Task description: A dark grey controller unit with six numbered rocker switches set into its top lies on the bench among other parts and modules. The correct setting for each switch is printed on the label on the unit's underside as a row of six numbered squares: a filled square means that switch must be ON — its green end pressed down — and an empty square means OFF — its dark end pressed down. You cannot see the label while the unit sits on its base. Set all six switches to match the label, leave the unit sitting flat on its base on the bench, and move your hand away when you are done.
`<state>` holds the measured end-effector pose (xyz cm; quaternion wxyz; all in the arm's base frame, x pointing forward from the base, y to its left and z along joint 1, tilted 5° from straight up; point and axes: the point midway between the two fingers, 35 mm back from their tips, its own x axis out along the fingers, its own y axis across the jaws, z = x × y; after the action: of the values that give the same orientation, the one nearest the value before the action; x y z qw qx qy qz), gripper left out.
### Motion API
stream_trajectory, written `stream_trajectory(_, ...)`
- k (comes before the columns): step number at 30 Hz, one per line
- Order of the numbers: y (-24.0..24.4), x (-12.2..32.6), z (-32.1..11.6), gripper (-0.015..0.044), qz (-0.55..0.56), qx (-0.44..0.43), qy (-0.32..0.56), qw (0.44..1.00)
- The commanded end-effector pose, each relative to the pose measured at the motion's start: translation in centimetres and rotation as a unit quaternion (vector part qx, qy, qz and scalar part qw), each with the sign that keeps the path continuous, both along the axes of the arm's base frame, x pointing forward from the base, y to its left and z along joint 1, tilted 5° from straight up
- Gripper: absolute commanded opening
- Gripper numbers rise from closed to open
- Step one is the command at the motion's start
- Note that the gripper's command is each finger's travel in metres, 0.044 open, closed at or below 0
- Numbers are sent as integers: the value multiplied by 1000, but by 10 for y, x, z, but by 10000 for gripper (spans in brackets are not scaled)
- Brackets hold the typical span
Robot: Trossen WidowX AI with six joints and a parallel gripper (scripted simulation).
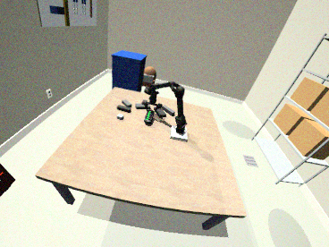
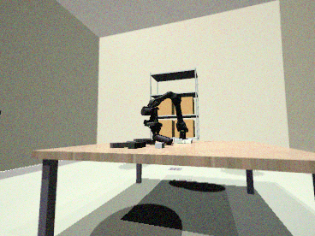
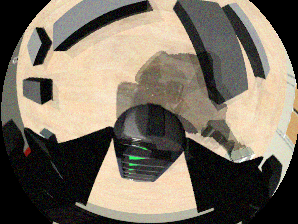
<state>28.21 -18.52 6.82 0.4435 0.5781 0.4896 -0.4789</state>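
Observation:
The dark grey controller unit [image 1: 147,121] [image 2: 163,139] [image 3: 150,142] is tilted, one end raised toward my gripper. Its green-marked rocker switches show foreshortened at the lower part of the unit in the wrist view; single switch settings are too small to read. Its underside label is hidden. My gripper [image 3: 149,137] is shut on the unit, one black finger against each side, near its raised end. In the top view the arm reaches from its base at the right to the far end of the unit, and the fingers are too small to make out there.
Grey and dark modules [image 3: 102,22] [image 3: 215,50] [image 1: 123,108] lie beyond and beside the unit. Two small dark blocks [image 3: 39,46] [image 3: 38,90] stand at the left in the wrist view. A small light cube [image 1: 120,116] [image 2: 159,145] and the white arm base [image 1: 179,137] are on the table [image 1: 134,166].

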Motion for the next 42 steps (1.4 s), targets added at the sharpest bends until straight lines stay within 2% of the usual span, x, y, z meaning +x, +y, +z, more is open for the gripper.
stream_trajectory(1,4,1,6,335,-1,-4,-3,1000)
stream_trajectory(42,27,3,31,335,-3,-45,2,999)
